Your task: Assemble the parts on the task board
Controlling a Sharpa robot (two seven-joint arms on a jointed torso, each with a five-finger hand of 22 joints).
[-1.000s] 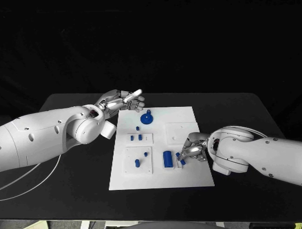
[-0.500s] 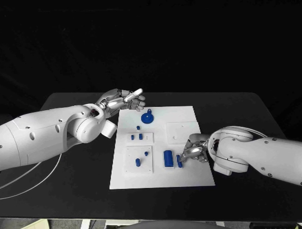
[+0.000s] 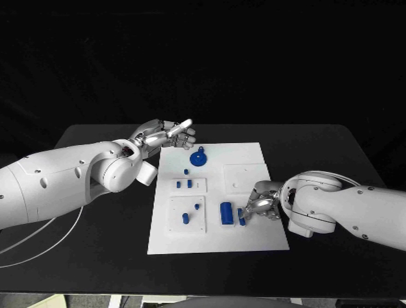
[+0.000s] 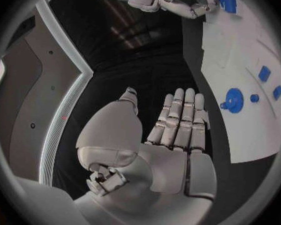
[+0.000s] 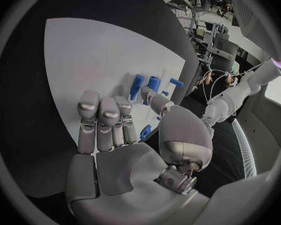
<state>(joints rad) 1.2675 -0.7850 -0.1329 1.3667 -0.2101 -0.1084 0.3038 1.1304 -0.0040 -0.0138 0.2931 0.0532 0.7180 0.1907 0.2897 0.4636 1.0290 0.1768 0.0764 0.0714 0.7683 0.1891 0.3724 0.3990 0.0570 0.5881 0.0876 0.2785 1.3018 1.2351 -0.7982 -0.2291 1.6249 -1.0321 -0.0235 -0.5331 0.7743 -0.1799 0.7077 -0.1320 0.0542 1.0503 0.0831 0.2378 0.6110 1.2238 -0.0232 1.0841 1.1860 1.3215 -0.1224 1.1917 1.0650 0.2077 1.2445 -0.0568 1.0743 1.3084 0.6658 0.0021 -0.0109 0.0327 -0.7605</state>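
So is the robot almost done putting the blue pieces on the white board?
Not yet, it seems. Some small blue pegs already stand in the task board. The right hand is at a small blue piece beside the tall blue block. The left hand is off the board's far corner, holding nothing. The round blue disc looks untouched.

Task board (image 3: 258, 234) lies mid-table (image 3: 351, 154). On it: round part (image 3: 197, 158) at far centre, small peg (image 3: 185, 172) just nearer; two small parts (image 3: 183, 185) behind a near-left pair (image 3: 190, 213); long block (image 3: 226, 213) right of that pair. Right hand (image 3: 261, 204) sits over the board's right edge, just beside the block. Left hand (image 3: 162, 136) hangs off the board's far-left corner, apart from the parts.
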